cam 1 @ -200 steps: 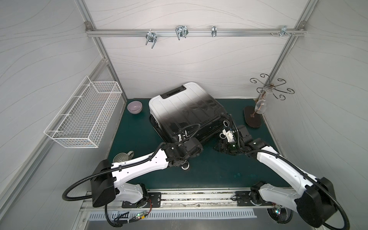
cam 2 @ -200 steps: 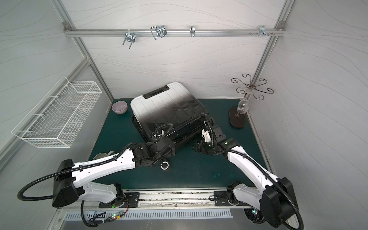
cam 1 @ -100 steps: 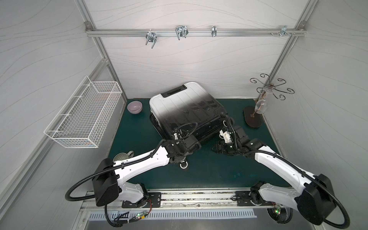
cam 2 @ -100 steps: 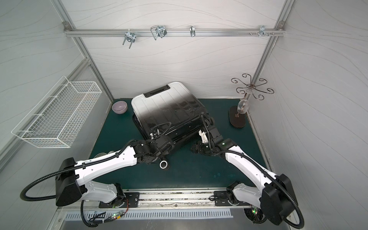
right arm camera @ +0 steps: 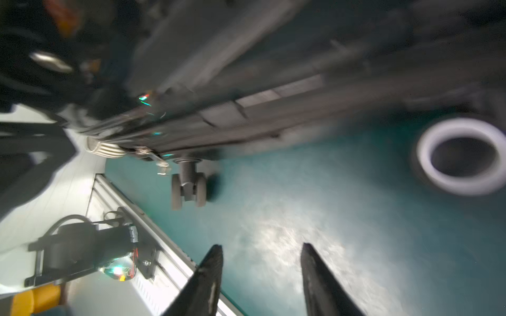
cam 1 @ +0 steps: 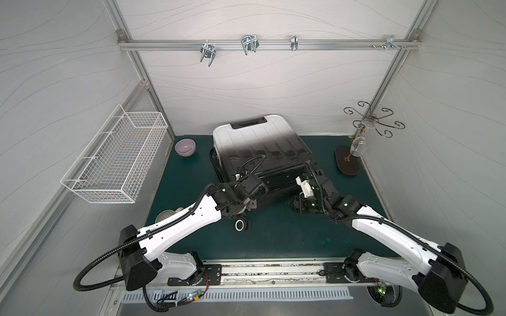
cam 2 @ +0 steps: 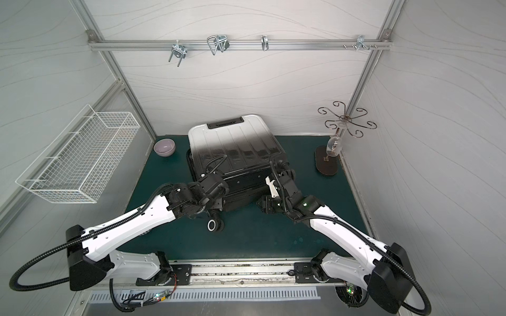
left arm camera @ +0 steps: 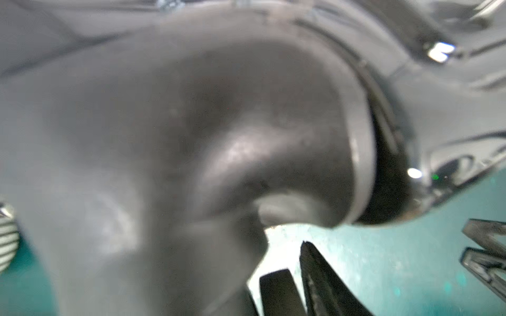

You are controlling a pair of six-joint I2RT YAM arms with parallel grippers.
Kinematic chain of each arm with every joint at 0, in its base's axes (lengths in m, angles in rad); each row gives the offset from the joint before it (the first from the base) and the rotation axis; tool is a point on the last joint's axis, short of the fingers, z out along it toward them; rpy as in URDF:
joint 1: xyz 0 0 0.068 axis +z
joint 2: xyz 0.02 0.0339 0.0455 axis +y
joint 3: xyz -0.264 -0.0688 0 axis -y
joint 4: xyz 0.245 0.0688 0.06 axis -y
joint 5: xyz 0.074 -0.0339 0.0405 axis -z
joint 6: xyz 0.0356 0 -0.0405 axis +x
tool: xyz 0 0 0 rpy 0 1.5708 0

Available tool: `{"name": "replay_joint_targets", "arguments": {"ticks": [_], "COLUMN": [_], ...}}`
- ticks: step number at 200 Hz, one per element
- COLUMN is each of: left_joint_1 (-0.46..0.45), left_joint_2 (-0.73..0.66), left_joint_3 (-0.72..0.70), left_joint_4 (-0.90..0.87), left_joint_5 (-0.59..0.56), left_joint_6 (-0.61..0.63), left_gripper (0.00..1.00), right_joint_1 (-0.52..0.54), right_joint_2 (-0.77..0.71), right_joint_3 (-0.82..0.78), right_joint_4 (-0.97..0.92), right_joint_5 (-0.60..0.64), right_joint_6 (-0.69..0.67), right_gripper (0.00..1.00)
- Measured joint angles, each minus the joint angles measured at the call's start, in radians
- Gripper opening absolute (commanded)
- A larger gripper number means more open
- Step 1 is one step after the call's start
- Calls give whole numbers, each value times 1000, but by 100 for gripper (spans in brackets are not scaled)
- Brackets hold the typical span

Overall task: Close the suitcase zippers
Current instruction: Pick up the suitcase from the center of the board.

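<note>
We judge we're reaching for the zippers (cam 1: 279, 187) along the suitcase's (cam 1: 262, 142) near side, right gripper (right arm camera: 262, 246) spread and empty, left gripper (left arm camera: 289, 257) impossible to tell; next we must pinch a pull.

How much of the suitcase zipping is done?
Done: the suitcase lid lies down on its base. In hand: the left gripper and right gripper are at its wheeled end, the right's jaws apart and empty. To do: the zippers; too blurred to show any closed stretch.

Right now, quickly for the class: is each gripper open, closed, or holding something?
Left gripper: cannot be told; fingers close together beside the suitcase, view blurred.
Right gripper: open, holding nothing; bare mat shows between its fingers.
</note>
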Motion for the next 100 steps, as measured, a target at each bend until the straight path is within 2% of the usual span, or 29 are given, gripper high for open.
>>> {"name": "replay_joint_targets", "arguments": {"ticks": [27,57,66,100], "left_joint_1": [-1,-1,4,35], "left_joint_2": [14,15,15,9], "left_joint_3": [1,1,1,-4], "left_joint_4": [17,38,42,60], "left_joint_5": [58,99,114,172], "left_joint_6": [49,82,86,88], "left_gripper": [0,0,0,0], "right_joint_1": [96,230,283,394], "right_joint_2": [-25,-16,2,129], "right_joint_3": [-54,-122,-137,-139], "right_joint_4": [105,232,281,368], "right_joint_5": [91,248,309,461], "right_joint_6": [89,169,175,216], "right_gripper": [52,57,61,67]}}
